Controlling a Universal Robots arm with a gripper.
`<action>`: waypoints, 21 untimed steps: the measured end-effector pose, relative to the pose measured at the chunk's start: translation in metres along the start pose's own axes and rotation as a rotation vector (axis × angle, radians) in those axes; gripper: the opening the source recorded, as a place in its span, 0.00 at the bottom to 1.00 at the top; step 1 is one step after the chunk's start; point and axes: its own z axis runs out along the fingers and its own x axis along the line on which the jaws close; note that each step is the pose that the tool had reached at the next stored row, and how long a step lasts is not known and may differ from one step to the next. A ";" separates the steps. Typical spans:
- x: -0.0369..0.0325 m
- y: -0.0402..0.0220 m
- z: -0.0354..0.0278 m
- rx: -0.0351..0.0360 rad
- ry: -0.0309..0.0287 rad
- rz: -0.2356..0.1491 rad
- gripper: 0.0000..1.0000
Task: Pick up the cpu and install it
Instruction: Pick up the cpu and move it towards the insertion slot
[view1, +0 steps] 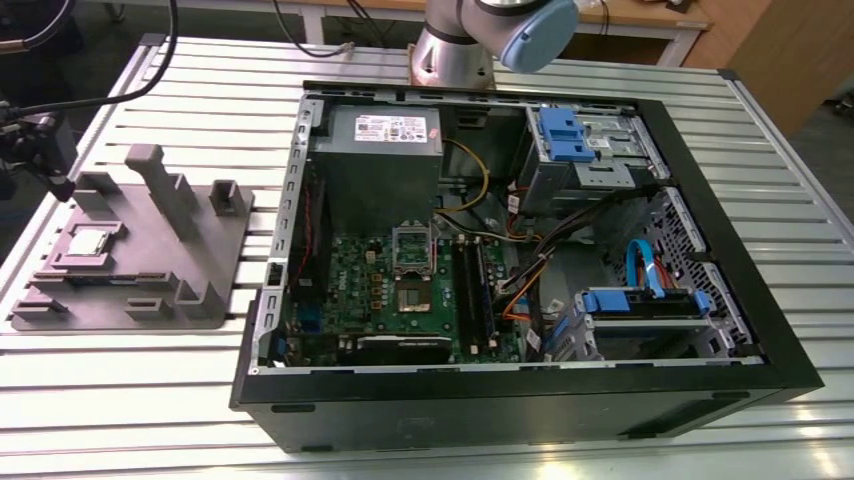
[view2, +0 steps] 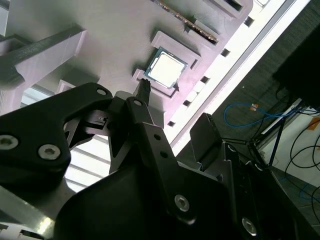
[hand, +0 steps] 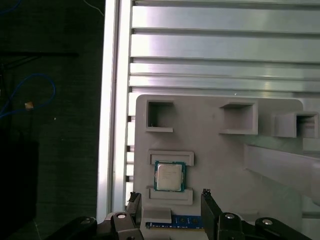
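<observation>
The first wrist view shows the gripper (hand: 170, 197) open near the cpu (hand: 169, 176) on the tray (hand: 225, 160); the exterior view adds the case (view1: 534, 410) beside the tray.

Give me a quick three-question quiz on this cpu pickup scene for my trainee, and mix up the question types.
1. True or false: the gripper is holding the cpu.
2. Fill in: in the exterior view, the grey fixture stands on the computer case's ____ side.
3. The cpu lies: A in the grey fixture, B in the computer case, C in the gripper.
Key: 1 false, the gripper is open and apart from the cpu; 2 the exterior view's left; 3 A.
</observation>
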 end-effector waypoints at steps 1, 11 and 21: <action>0.0000 -0.0001 0.0008 0.0000 0.0000 0.000 0.59; -0.0002 -0.0005 0.0115 0.0000 0.0000 -0.001 0.59; -0.0002 -0.0008 0.0191 0.0003 0.0002 -0.006 0.59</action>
